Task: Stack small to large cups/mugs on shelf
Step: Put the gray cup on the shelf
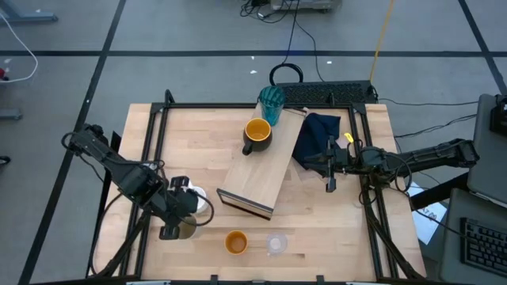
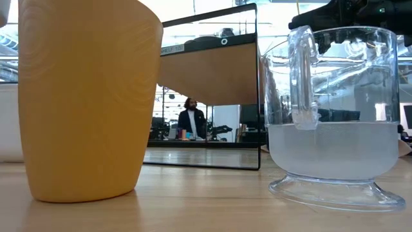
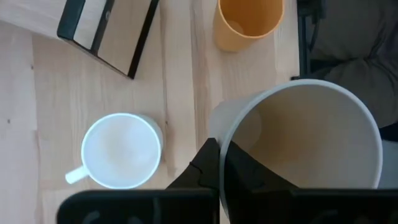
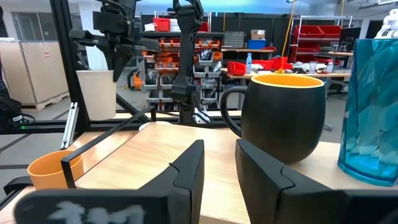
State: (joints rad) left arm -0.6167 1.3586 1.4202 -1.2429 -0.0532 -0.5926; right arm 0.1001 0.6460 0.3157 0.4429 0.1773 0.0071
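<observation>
My left gripper (image 1: 176,225) is at the table's near left, shut on the beige cup (image 3: 305,143). The white mug (image 1: 198,202) stands beside it on the table. The orange cup (image 1: 236,241) and the small clear glass (image 1: 276,244) stand near the front edge. The light-wood shelf board (image 1: 265,170) lies slantwise in the middle. The dark mug with the yellow inside (image 1: 257,133) stands on its far end, and the teal ribbed tumbler (image 1: 272,103) stands just beyond. My right gripper (image 1: 329,170) is open and empty at the board's right side, pointing at the dark mug (image 4: 283,118). My left gripper holds the beige cup by its rim (image 3: 219,140), one finger inside the cup and one outside. The fingers come from above, pointing down. The cup is upright, mouth up. In the right wrist view (image 4: 96,93) it seems lifted clear of the table.
A navy cloth (image 1: 321,134) lies at the far right, next to my right gripper. Black frame rails (image 1: 154,150) run along the table's left and right sides. Bare tabletop lies between the board and the front cups. A person (image 2: 191,121) stands far off in the room.
</observation>
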